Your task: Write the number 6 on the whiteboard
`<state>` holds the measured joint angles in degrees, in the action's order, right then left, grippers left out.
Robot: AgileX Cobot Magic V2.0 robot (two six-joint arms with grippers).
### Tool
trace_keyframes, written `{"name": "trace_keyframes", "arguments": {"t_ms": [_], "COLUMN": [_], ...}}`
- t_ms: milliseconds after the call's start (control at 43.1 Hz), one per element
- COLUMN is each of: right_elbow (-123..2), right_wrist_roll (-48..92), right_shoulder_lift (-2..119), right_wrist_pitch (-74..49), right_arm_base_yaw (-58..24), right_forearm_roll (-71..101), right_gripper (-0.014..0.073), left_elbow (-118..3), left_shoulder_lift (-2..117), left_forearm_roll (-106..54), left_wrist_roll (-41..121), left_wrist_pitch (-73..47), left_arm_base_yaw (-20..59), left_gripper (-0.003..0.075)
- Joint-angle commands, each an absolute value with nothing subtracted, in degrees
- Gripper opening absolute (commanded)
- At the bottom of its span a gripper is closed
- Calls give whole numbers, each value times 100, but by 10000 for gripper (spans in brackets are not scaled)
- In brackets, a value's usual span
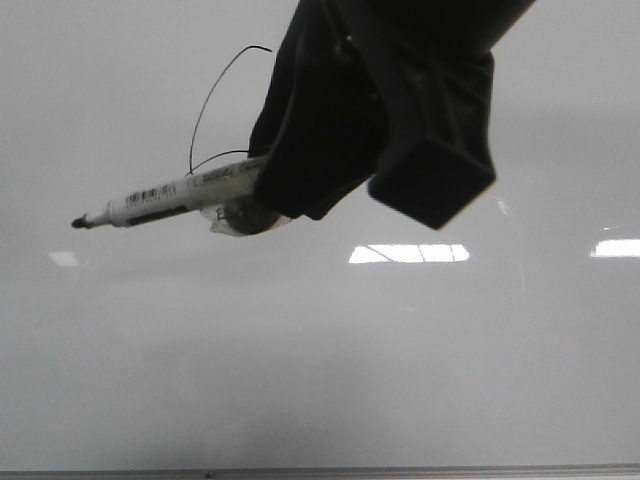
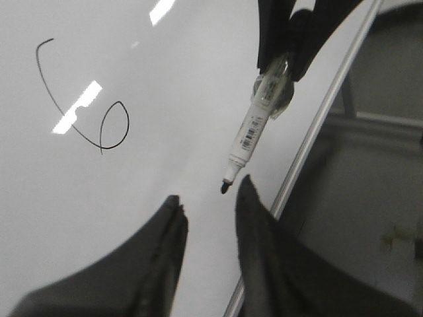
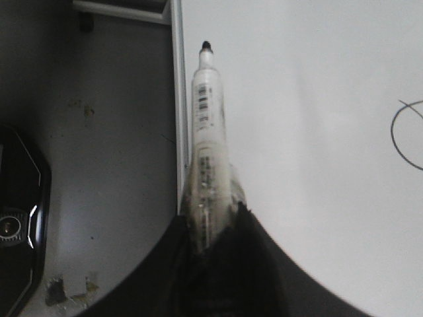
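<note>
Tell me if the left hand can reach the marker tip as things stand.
Probably yes: the left hand is open, and the marker tip hangs just before its fingers with nothing between; the right hand holds the marker.

**Where my three cameras look**

My front camera sits close over the whiteboard (image 1: pixel 320 350), looking forward, my right gripper (image 1: pixel 300 190) filling its top. My left wrist camera looks past its own fingers (image 2: pixel 165 251) across the board to the edge strip. My right wrist camera looks along the marker (image 3: pixel 208 145). All three share marker and board.
</note>
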<state>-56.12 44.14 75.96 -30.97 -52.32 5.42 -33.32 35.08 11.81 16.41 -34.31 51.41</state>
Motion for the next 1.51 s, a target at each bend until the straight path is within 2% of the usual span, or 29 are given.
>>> {"name": "trace_keyframes", "arguments": {"t_ms": [0, 70, 394, 649, 904, 1020, 1066, 1159, 1228, 1275, 1437, 1483], "right_elbow": [-5741, -5741, -5746, -5746, -5746, -5746, -5746, -5746, -5746, -5746, -5746, -5746], "right_wrist_roll": [4514, 4514, 4514, 4514, 4514, 4514, 4514, 4514, 4514, 4514, 4417, 4345], "right_shoulder_lift": [7397, 7397, 7391, 7391, 7391, 7391, 7391, 7391, 7391, 7391, 7391, 7391], "right_wrist_pitch": [-2794, -2756, -2672, -2668, -2630, -2630, -2630, -2604, -2599, -2599, -2602, -2609], "right_arm_base_yaw": [-5344, -5364, -5364, -5364, -5364, -5364, -5364, -5364, -5364, -5364, -5350, -5326], "right_forearm_roll": [340, 340, 414, 561, 733, 801, 801, 806, 806, 806, 806, 806], "right_gripper": [-58, -58, -58, -58, -58, -58, -58, -50, 12, 97, 512, 584], "left_elbow": [-3913, -4138, -4514, -4514, -4504, -4504, -4504, -4504, -4504, -4504, -4504, -4504], "left_shoulder_lift": [4280, 4757, 6022, 6299, 6299, 6299, 6299, 6299, 6299, 6299, 6299, 6286], "left_forearm_roll": [1135, 1049, 1285, 1482, 1648, 1676, 1685, 1710, 1768, 1780, 1803, 1803], "left_wrist_roll": [2282, 2341, 2363, 2363, 2363, 2363, 2363, 2363, 2363, 2363, 2363, 2363], "left_wrist_pitch": [-3607, -3806, -3371, -2894, -2904, -2916, -2929, -2961, -3007, -3020, -3020, -3020], "left_arm_base_yaw": [5122, 5143, 5627, 5627, 5627, 5627, 5627, 5627, 5627, 5627, 5627, 5627], "left_gripper": [409, 453, 433, 302, 79, 4, -20, -20, -20, -20, -20, -20]}}
